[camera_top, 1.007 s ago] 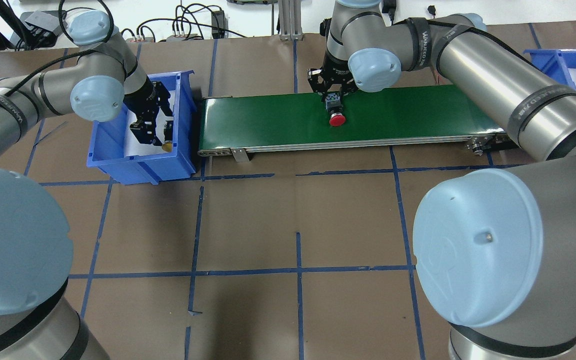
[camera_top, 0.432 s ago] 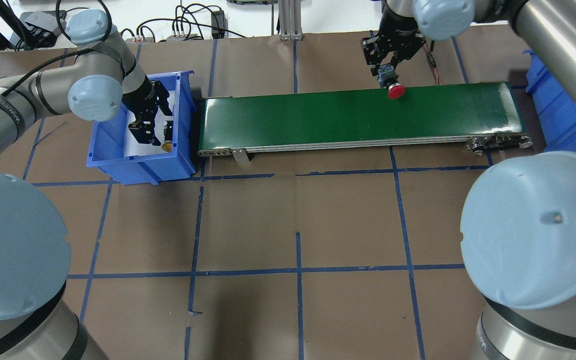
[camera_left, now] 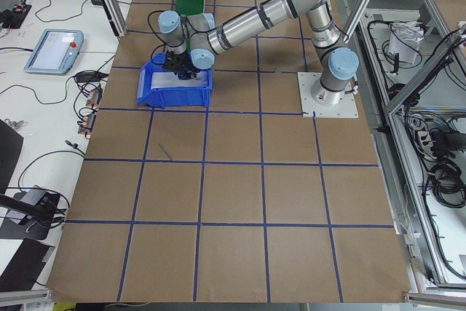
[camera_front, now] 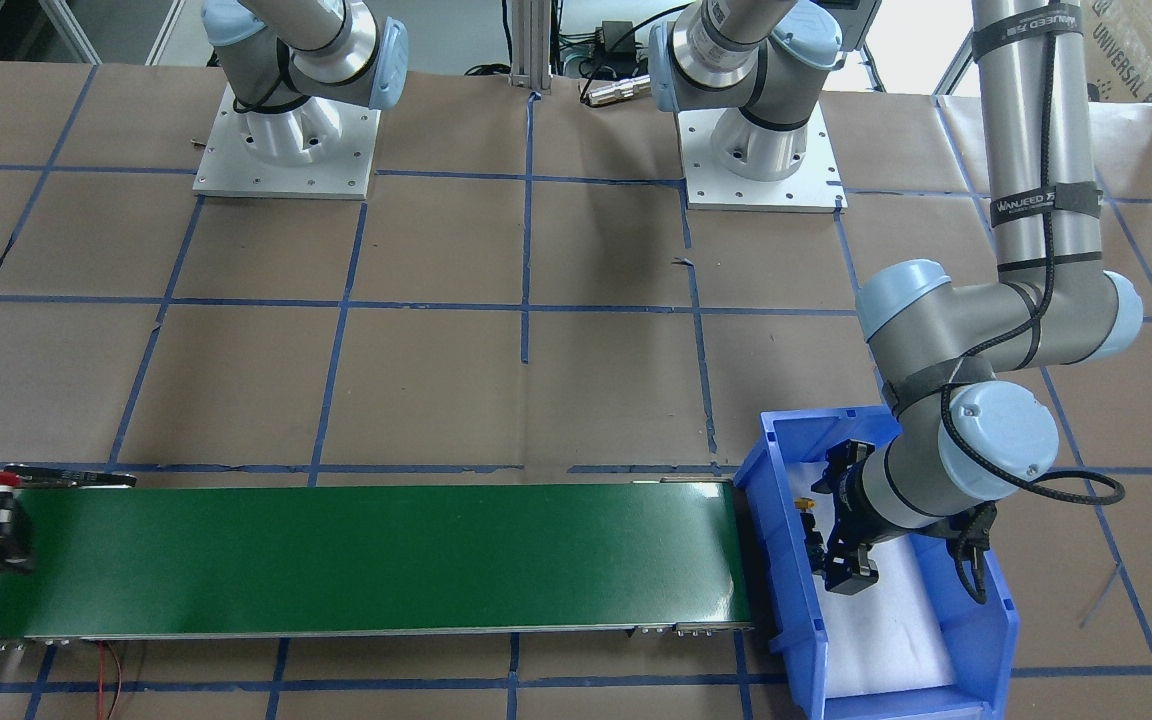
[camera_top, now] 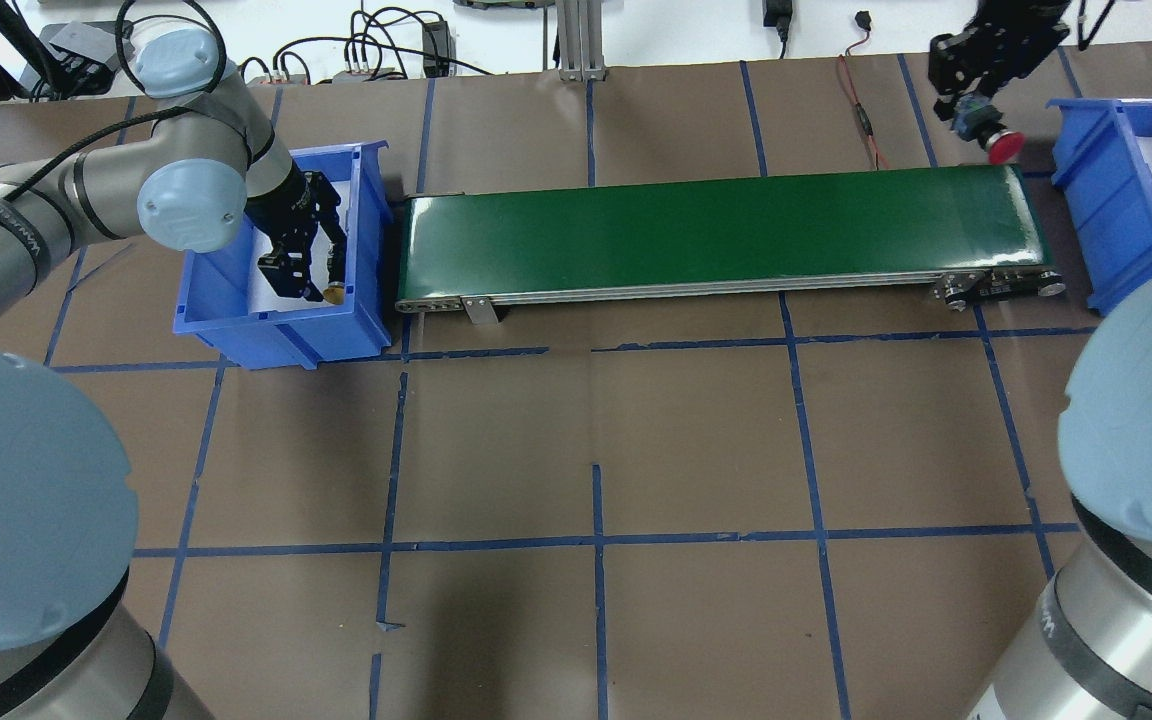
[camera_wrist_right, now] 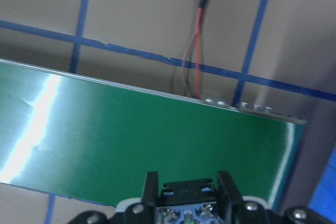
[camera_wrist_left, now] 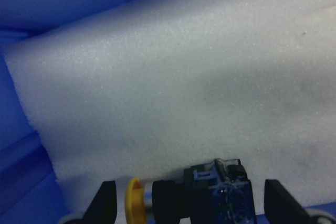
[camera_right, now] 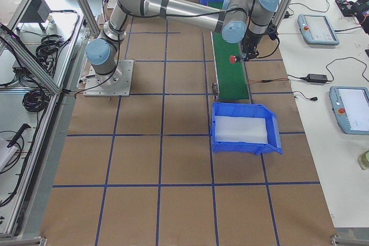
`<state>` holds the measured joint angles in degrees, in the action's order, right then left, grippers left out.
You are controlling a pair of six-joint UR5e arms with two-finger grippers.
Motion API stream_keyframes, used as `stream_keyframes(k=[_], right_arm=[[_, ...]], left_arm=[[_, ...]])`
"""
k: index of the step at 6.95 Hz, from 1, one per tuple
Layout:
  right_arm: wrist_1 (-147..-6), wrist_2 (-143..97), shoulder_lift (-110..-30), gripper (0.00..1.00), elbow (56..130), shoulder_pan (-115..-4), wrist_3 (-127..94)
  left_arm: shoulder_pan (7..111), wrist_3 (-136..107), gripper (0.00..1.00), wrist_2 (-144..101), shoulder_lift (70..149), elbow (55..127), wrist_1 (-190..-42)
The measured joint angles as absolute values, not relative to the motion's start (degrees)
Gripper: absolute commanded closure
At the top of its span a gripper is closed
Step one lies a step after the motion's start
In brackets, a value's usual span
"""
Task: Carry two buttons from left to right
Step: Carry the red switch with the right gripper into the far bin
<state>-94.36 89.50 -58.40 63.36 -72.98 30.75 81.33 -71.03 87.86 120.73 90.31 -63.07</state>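
Brown paper covers the worktop (camera_top: 596, 440). At its left, the blue left bin (camera_top: 276, 335) holds the yellow button (camera_wrist_left: 210, 200), lying on its side on white foam (camera_wrist_left: 184, 77). The left gripper (camera_top: 308, 284) hangs low over it with its jaws apart, one on each side. The button's long axis runs along the line between them, with the yellow cap just beside one finger (camera_wrist_left: 106, 203) and the grey block a little off the other. Closing from here would, I judge, squeeze it end to end, so it may slip. Beyond lies the green belt (camera_top: 716, 230). At the far right, the right gripper (camera_top: 971, 105) has its jaws clamped on the red button (camera_top: 1003, 148), cap turned to the near side. It is raised above the belt's right end, just short of the right bin (camera_top: 1086, 230), which holds only its foam liner. Red must next go rightward over that wall.
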Motion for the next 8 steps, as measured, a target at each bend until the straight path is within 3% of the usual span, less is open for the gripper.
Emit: stream_keyframes(k=[3, 6, 8], right_arm=[[-94.1, 91.43, -58.53, 0.97, 63.12, -58.61, 47.26], [-96.04, 90.83, -54.72, 0.97, 63.34, -53.59, 51.46], [-97.78, 90.62, -52.74, 0.97, 63.64, -53.38, 51.56]], left_arm=[[81.3, -70.99, 0.0, 87.89, 120.98, 90.59, -63.02], [81.3, -70.87, 0.01, 87.98, 121.41, 90.56, -62.96], [81.35, -70.86, 0.2, 88.29, 121.5, 90.36, -62.99]])
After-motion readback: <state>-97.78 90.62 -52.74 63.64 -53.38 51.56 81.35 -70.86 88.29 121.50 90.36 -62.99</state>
